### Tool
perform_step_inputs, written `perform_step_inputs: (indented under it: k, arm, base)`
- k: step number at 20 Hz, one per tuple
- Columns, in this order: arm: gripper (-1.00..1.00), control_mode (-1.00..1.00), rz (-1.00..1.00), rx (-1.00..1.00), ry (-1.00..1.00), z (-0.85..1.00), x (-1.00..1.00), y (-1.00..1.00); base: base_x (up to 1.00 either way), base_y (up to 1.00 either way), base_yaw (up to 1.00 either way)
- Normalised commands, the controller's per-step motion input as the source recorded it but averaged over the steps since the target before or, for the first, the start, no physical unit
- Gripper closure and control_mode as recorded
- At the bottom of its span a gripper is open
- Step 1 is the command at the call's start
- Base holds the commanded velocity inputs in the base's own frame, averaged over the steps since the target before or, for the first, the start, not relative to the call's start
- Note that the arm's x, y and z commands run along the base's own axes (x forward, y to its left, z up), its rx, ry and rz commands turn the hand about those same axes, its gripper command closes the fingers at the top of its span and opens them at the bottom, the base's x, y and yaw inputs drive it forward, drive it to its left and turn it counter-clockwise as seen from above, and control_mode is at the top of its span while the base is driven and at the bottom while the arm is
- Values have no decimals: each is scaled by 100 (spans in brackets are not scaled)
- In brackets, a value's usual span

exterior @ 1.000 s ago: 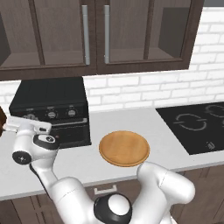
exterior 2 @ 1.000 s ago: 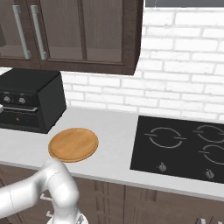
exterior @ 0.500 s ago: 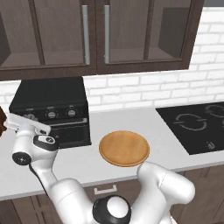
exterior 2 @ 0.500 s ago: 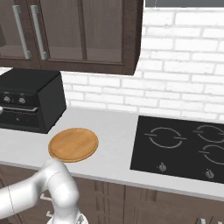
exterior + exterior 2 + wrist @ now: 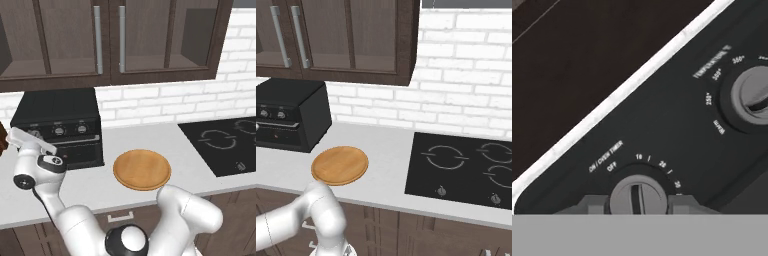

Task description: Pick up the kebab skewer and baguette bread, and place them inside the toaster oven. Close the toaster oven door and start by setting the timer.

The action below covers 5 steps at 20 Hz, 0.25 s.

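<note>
Straddling the timer knob [image 5: 637, 196] low in the frame on the toaster oven [image 5: 60, 127], our gripper [image 5: 637, 204] sits closed with fingertips either side, so we pinch squarely while turning clockwise, already past OFF.

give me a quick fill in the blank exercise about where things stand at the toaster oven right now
1. The gripper sits at the knob labelled on/oven ____.
2. The toaster oven door is ____.
3. The round wooden plate has ____ lying on it.
4. On the counter, the plate lies between the toaster oven and the ____.

Missing words: timer; closed; nothing; cooktop
</note>
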Motion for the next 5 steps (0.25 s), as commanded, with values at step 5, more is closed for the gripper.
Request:
perform_step_inputs:
  k: [5]
  arm:
    - [100, -100, -2, 14, 0, 0, 0, 0]
  base:
    - [0, 0, 0]
